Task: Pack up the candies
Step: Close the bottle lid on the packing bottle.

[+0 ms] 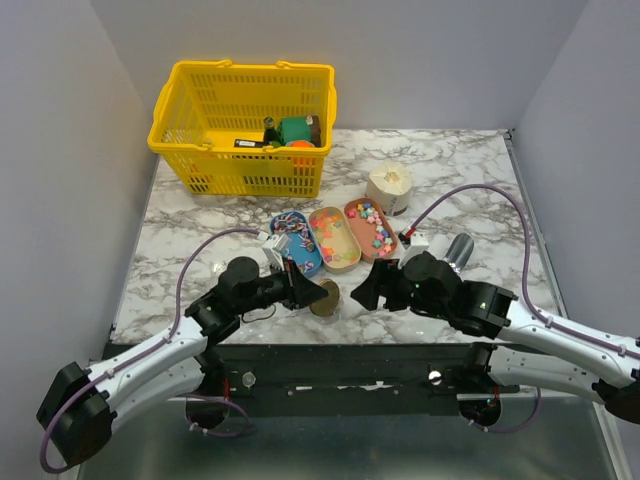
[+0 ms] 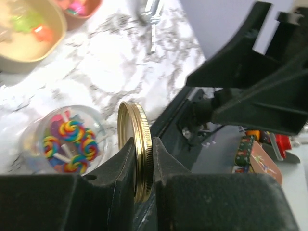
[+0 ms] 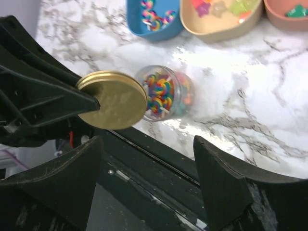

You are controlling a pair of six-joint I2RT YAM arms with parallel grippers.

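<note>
A small clear jar (image 3: 168, 91) holding rainbow swirl candies (image 2: 70, 144) stands near the table's front edge. My left gripper (image 2: 143, 144) is shut on a gold screw lid (image 2: 131, 120), held on edge just beside and above the jar. In the top view the left gripper (image 1: 318, 294) and the lid (image 1: 326, 299) are at the front centre. My right gripper (image 3: 147, 149) is open and holds nothing; it hangs over the front edge facing the lid (image 3: 113, 100). More candies (image 1: 375, 226) lie in three oval trays behind.
A blue tray (image 1: 309, 263), a beige tray (image 1: 343, 261) and a pink-brown tray (image 1: 353, 211) lie side by side mid-table. A yellow basket (image 1: 245, 125) with goods stands back left. Right of the trays are a white cup-like object (image 1: 390, 185) and a grey cylinder (image 1: 458, 250).
</note>
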